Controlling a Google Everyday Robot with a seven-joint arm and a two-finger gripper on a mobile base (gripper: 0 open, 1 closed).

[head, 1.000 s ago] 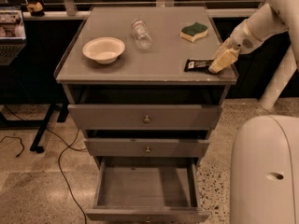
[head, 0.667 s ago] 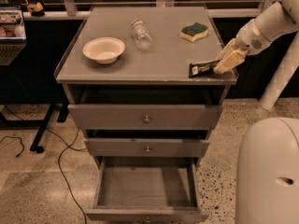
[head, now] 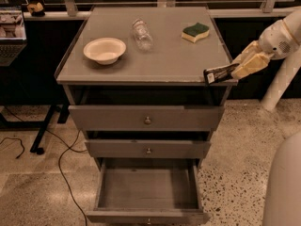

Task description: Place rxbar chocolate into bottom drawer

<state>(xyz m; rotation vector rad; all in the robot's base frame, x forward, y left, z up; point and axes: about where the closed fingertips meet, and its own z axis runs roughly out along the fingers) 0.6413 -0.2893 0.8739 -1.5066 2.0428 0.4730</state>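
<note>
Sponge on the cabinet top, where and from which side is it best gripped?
Across its narrow width, from above: the sponge lies flat, green face up. The gripper is at the front right corner of the cabinet top, holding the rxbar chocolate.

Looks like a robotics lab: speckled floor, trailing cables, a robot's gripper clutching the rxbar chocolate at the grey bench's right front corner.

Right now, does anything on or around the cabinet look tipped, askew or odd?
The clear bottle lies on its side on the cabinet top. The claw holds the rxbar chocolate at the top's front right corner. The bottom drawer stands open. Nothing looks spilled or damaged.
</note>
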